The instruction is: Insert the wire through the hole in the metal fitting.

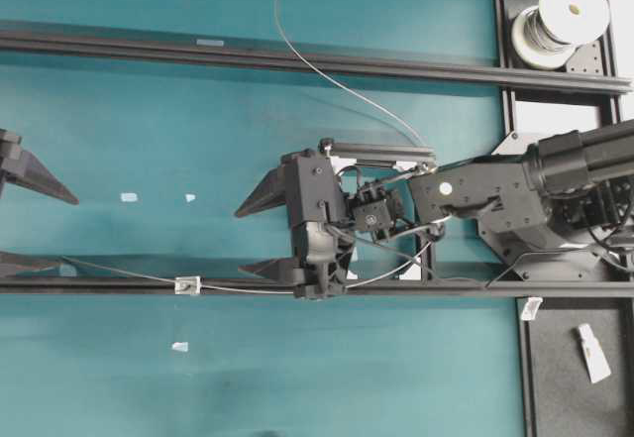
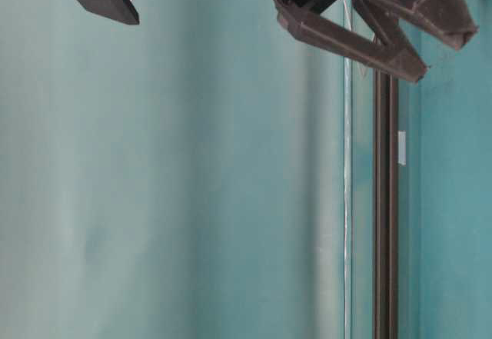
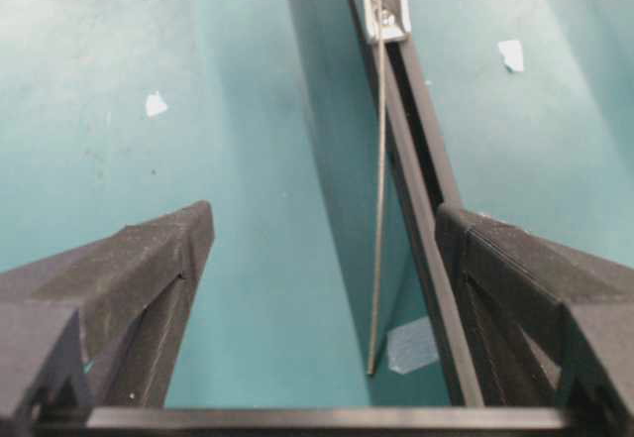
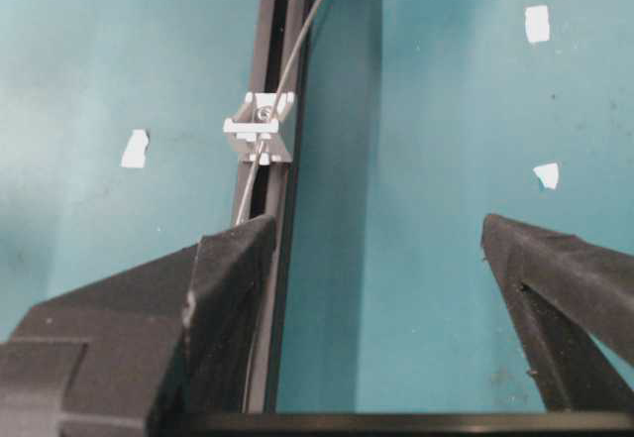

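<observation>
Wire [image 1: 327, 75] is the long thing here: it leaves the spool [image 1: 560, 21] at the top right of the overhead view, loops up and over the upper rail [image 1: 248, 55], drops past the right arm, then runs flat along the lower rail [image 1: 119, 284] and passes through the metal fitting [image 1: 186, 284] that sits on that rail, so it already appears threaded, with its free end lying a little beyond the fitting toward the left gripper. The rails span the green table [image 1: 248, 378] from side to side, and the fitting seems to be perched on the lower one so the hole lines up with the wire's run. Going by the overhead view, the right arm reaches in from the right and its gripper [image 1: 256, 240] points left, hovering above the lower rail near the fitting; the jaws are spread wide and empty, one finger [image 4: 223, 288] over the rail and the other well off to the side. At the left edge the left gripper [image 1: 30, 219] faces it, jaws also apart and holding nothing; in its wrist view the wire end rests between the fingers [image 3: 149, 269] beside the rail, touching neither. My guess is that it is lined up to take that end. A few white tape scraps [image 1: 129, 197] lie scattered on the table
</observation>
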{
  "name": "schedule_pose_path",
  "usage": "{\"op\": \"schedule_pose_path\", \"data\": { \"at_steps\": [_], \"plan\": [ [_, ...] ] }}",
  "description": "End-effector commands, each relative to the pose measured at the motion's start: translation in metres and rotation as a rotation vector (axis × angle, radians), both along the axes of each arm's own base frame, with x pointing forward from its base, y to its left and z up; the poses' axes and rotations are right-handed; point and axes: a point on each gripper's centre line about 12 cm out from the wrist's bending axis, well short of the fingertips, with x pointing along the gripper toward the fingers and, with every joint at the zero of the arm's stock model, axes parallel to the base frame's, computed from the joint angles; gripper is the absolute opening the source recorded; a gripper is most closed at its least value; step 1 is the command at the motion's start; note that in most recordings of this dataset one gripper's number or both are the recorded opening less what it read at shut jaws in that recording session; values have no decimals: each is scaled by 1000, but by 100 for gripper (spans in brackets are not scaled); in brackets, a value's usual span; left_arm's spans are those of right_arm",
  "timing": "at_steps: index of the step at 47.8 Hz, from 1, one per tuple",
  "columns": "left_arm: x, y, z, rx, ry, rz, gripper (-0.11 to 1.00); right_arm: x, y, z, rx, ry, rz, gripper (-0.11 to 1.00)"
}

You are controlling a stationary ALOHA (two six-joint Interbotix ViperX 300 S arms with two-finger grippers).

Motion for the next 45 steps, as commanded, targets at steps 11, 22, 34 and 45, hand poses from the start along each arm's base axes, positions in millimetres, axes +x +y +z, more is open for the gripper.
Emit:
{"op": "schedule_pose_path", "data": {
  "at_steps": [11,22,34,45],
  "plan": [
    [-17,4,21,-17,-98,5,43,0,-1,8,-2,-18,-1,94],
    [-27,6,32,-26,-150,5,43,-5,-1,5,-6,-15,5,95],
    [-28,6,34,-26,-159,4,43,-6,0,12,-4,-52,19,95],
    [-27,6,35,-27,-165,4,43,-9,-1,10,-5,-44,17,95]
  ]
}}
